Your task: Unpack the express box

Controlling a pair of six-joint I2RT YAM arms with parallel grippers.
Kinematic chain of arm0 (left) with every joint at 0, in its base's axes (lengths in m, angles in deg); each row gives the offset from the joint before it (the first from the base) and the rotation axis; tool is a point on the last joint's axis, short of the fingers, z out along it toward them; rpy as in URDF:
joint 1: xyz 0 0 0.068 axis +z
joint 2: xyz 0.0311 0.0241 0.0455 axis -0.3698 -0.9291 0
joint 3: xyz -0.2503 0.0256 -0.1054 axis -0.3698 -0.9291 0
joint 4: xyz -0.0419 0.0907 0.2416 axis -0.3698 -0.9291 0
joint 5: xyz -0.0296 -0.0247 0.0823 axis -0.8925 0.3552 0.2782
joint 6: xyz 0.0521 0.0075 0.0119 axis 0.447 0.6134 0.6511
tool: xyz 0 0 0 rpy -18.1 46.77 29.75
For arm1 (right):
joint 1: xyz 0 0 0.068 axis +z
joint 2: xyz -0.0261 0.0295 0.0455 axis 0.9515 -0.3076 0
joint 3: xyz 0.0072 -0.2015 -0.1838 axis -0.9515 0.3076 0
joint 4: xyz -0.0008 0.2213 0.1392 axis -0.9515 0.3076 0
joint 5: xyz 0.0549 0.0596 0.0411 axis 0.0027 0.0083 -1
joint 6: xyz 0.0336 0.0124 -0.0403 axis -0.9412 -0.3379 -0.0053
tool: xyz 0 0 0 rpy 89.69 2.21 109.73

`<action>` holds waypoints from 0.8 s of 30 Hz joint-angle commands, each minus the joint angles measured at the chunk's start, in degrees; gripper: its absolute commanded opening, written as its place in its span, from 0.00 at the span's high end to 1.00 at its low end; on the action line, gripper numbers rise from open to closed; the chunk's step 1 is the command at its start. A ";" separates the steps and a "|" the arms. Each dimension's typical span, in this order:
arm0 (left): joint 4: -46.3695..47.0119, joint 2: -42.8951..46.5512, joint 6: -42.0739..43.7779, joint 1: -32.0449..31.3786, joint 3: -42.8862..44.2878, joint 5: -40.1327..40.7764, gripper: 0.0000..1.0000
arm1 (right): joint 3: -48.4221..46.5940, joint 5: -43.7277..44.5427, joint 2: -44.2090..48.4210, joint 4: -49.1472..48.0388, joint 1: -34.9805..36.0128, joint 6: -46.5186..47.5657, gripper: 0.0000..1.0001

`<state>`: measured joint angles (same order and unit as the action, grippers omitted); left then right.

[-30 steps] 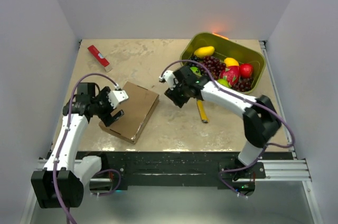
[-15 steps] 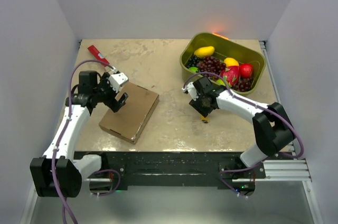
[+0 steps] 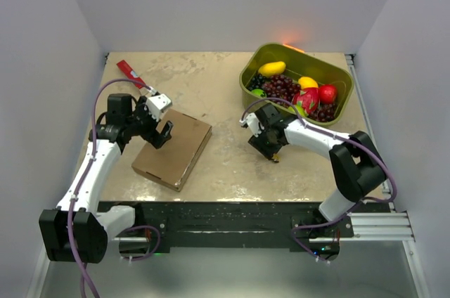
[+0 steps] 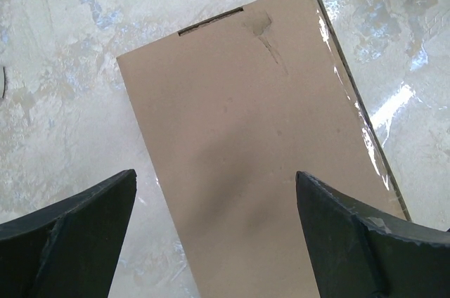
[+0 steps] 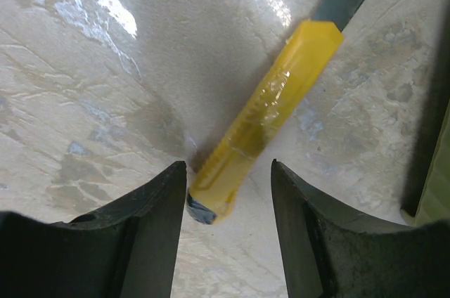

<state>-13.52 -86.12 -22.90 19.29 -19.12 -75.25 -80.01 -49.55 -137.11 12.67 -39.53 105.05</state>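
I have the flat brown cardboard express box point(image 3: 174, 147) lying closed on the near-left of the beige table point(image 3: 211, 80), with clear tape point(image 4: 360, 119) shining along 1 edge. My left gripper point(image 3: 161, 131) hovers spread wide over its far end, I reckon to pin it. My right gripper point(image 5: 228, 171) stands open, straddling the yellow plastic box cutter point(image 5: 281, 101) (blade out), likely to slit that tape.

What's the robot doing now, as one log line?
left gripper: open above closed express box | right gripper: open, straddling yellow utility knife
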 commanded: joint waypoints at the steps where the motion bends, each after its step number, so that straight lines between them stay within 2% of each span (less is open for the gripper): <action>1: 2.28 0.28 -1.98 -0.40 0.08 -1.08 0.01 | -1.93 -2.70 -0.52 -0.63 -0.13 -1.74 0.44; 6: 3.24 -0.25 -3.48 -0.49 0.69 -1.43 0.01 | -1.23 -2.35 -1.93 -1.60 -0.30 -1.74 0.44; 9: 3.68 -0.26 -3.83 -0.57 0.61 -1.70 0.02 | -1.32 -1.82 -3.16 -1.95 -0.56 -1.39 0.48; 13: 5.08 0.71 -2.78 -1.71 -0.27 -1.87 0.05 | -1.58 -5.33 -3.43 -1.07 -0.74 2.38 0.58; 14: 5.52 1.06 -2.43 -2.67 -0.97 -1.96 0.06 | -1.67 -6.21 -2.90 -1.07 -0.74 3.96 0.62; 15: 6.40 2.54 -1.12 -3.29 -1.24 -2.22 0.07 | -2.28 -6.48 -2.64 -0.81 -0.74 4.84 0.72; 16: 7.10 3.60 -0.33 -4.08 -1.50 -2.57 0.08 | -2.98 -7.17 -2.29 -0.29 -0.74 5.89 0.77; 18: 9.29 7.80 3.08 -6.89 -2.73 -4.59 0.09 | -6.74 -10.86 -0.71 3.03 -0.74 9.85 0.87; 19: 10.44 9.40 4.42 -7.86 -4.21 -5.55 0.09 | -8.42 -12.79 -0.09 4.54 -0.74 12.82 0.89; 22: 17.81 14.76 8.03 -11.11 -7.81 -8.02 0.09 | -14.66 -25.16 2.72 10.60 -0.65 19.76 0.90; 24: 22.90 16.17 12.50 -14.53 -9.06 -8.81 0.10 | -19.48 -32.62 3.17 14.11 -0.57 21.11 0.88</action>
<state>-3.14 -73.35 -18.48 8.73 -25.83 -79.73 -89.96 -64.72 -138.60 19.80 -40.25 117.51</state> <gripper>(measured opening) 0.907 0.234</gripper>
